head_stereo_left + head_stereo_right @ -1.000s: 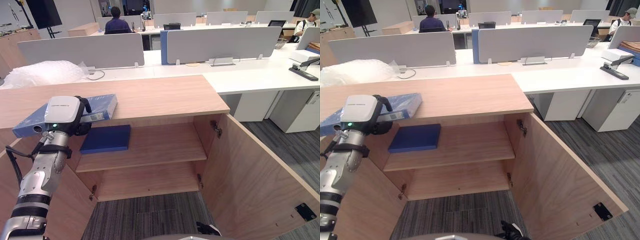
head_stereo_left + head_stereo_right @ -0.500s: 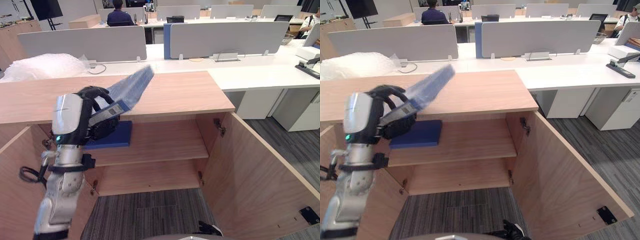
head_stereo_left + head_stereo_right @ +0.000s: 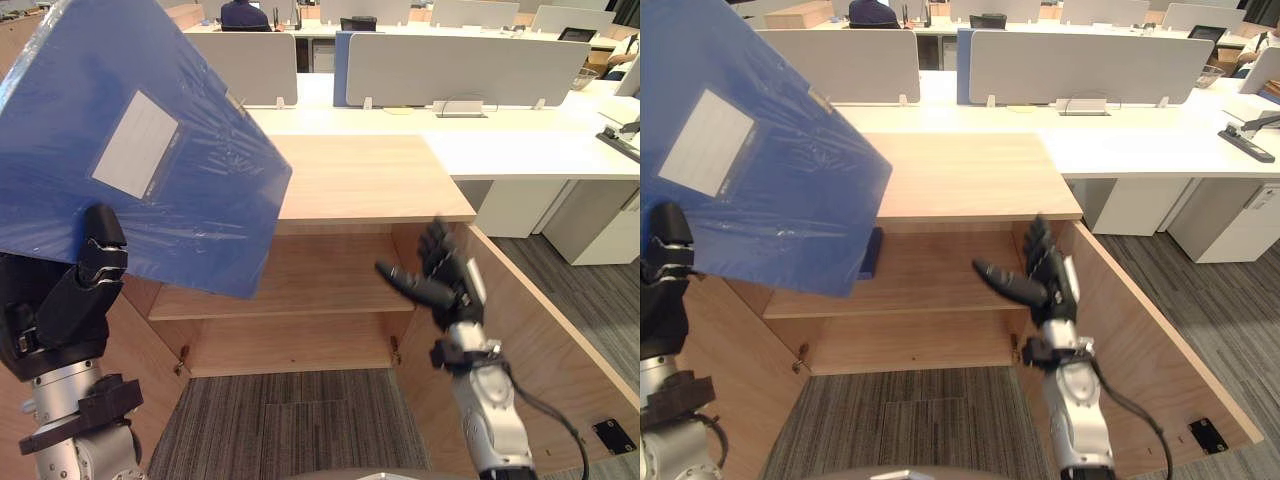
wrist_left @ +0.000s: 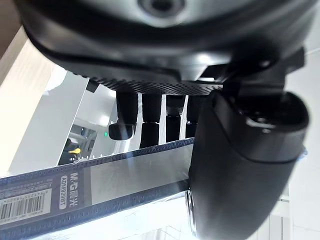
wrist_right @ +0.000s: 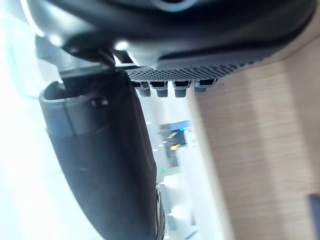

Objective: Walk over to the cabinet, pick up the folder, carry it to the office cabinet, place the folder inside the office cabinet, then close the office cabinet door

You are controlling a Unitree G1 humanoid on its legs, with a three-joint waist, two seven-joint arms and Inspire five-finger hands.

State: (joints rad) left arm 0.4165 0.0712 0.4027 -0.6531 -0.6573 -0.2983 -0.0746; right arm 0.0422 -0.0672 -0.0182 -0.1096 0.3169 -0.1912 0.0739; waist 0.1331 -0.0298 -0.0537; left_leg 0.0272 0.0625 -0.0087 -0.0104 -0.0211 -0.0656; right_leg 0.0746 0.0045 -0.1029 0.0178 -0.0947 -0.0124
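folder (image 3: pixel 150 150) up at near left, tilted | my left hand (image 3: pixel 62 308) clamped on its lower edge | my right hand (image 3: pixel 450 285) fingers apart, near the open cabinet (image 3: pixel 360 180)

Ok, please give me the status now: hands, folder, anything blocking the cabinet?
Left hand shut on blue folder, held high, tilted. Right hand open, empty, before the cabinet. Right door open; dark blue item on upper shelf, at left.

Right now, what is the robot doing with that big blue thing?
The robot's left hand grips a blue folder by its edge and holds it up in front of the wooden cabinet. The cabinet's door stands open. The right hand is open and empty, raised near that door. The folder is not on a shelf yet.
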